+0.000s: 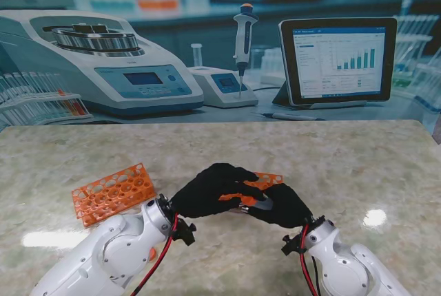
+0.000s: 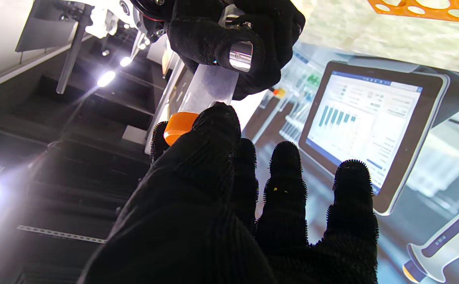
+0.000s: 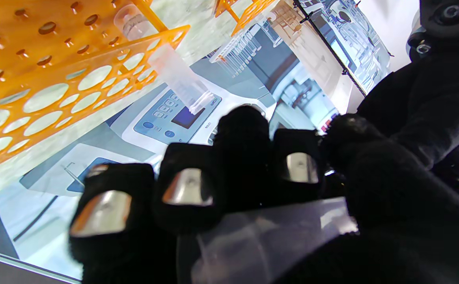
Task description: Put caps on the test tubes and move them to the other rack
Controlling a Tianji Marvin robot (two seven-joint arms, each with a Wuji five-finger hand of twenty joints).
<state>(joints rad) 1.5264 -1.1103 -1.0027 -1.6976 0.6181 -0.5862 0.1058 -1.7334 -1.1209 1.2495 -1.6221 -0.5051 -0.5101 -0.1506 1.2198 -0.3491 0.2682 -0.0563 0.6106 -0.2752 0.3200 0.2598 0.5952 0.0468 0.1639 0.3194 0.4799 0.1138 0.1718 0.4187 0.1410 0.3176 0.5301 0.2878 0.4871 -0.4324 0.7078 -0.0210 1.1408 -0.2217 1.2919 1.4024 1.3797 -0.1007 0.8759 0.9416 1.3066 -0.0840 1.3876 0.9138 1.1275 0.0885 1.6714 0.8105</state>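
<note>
My two black-gloved hands meet over the middle of the table. My right hand [image 1: 279, 205] is shut on a clear test tube [image 2: 209, 88], its fingers [image 3: 190, 185] curled round the tube's body [image 3: 269, 240]. My left hand [image 1: 213, 189] pinches an orange cap [image 2: 178, 126] between thumb and forefinger at the tube's end; a sliver of the cap [image 1: 231, 197] shows between the hands. One orange rack [image 1: 114, 193] lies to the left. A second orange rack [image 1: 269, 179], mostly hidden behind the hands, holds an uncapped tube [image 3: 178, 79].
The marble table [image 1: 358, 165] runs out to the right and far side. Behind its far edge is a printed lab backdrop with a centrifuge [image 1: 103, 58], a pipette [image 1: 243, 41] and a tablet [image 1: 337, 58].
</note>
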